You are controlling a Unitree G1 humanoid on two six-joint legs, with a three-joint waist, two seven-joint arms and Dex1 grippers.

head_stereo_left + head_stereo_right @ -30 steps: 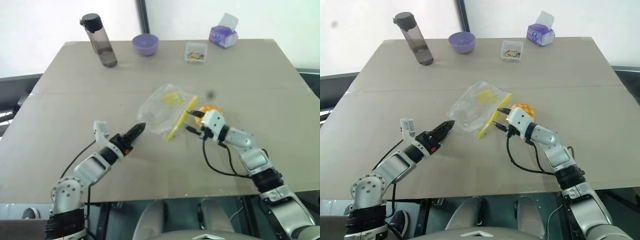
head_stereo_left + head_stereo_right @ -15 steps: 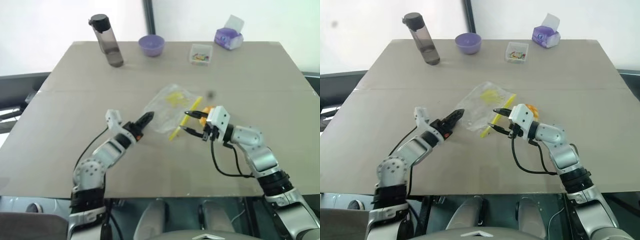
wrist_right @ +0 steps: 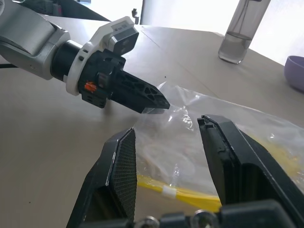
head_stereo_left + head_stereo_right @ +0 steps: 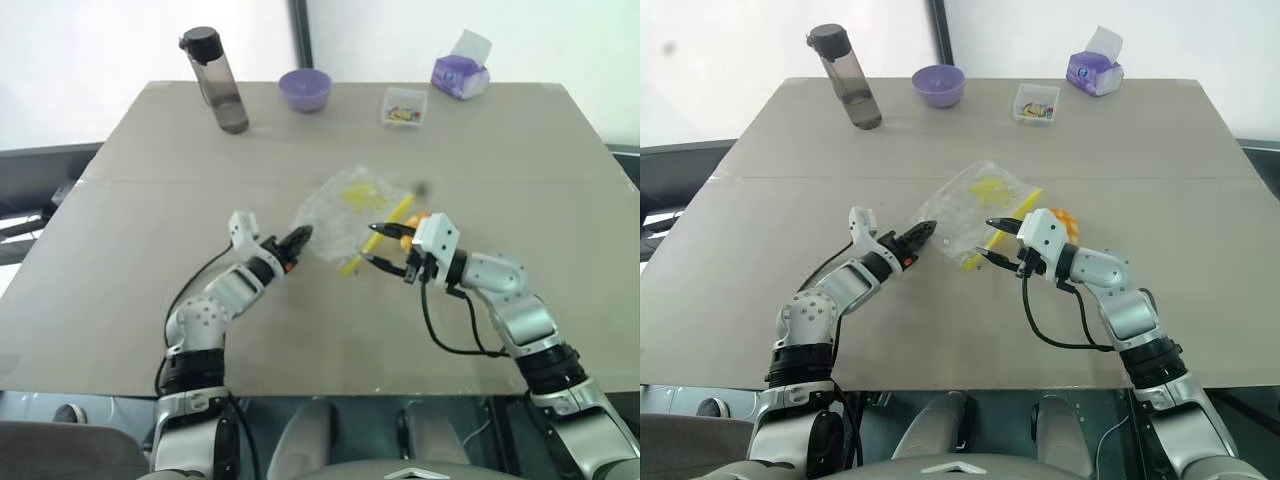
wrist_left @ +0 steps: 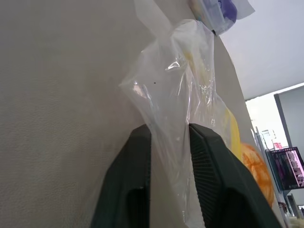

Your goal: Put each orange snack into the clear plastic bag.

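The clear, crinkly plastic bag [image 4: 980, 205] with its yellow zip strip sits mid-table on the tan tabletop [image 4: 790, 200] — and the left gripper [image 4: 925, 233] is still closing on the bag's near-left corner (film loose between the black fingers [image 5: 137, 161]). The right gripper [image 4: 992, 240] hovers at the yellow strip, jaws parted, nothing in them. The roundish orange snack [image 4: 1064, 218] lies just right of the bag, behind that right gripper — outside the bag.
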